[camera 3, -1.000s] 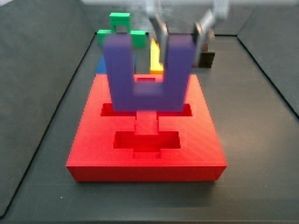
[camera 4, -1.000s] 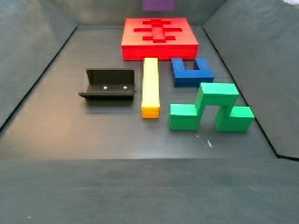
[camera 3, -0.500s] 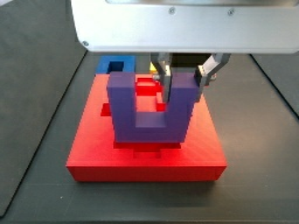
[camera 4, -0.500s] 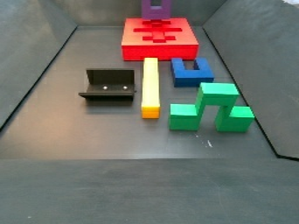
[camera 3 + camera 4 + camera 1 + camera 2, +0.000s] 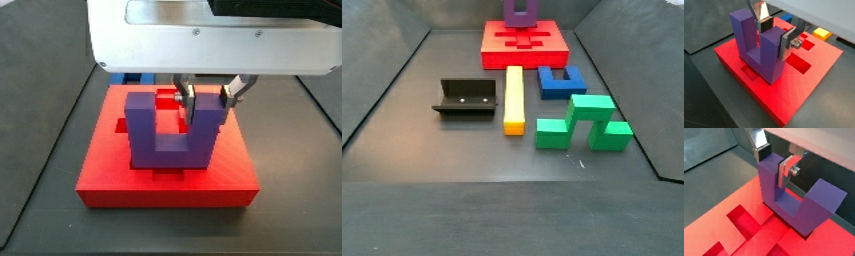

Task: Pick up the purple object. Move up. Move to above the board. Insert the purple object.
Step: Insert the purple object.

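Observation:
The purple object (image 5: 171, 130) is a U-shaped block standing upright, prongs up. My gripper (image 5: 207, 99) is shut on one of its prongs, with a silver finger (image 5: 787, 44) on each side; both wrist views show this grip (image 5: 774, 163). The other prong (image 5: 825, 195) is free. Its flat base is down at the top of the red board (image 5: 107, 175), over the recesses (image 5: 747, 223) at one end of the slab. Whether the base sits in a recess or rests on top I cannot tell. In a side view the purple object (image 5: 520, 12) stands at the far end of the board (image 5: 494, 52).
On the dark floor beside the board lie a yellow bar (image 5: 513, 98), a blue U-shaped block (image 5: 560, 80) and a green stepped block (image 5: 585, 122). The black fixture (image 5: 465, 98) stands left of the yellow bar. Dark walls close in the floor.
My gripper has come down with the purple object, from above the board to its top surface. Everything else has stayed where it was.

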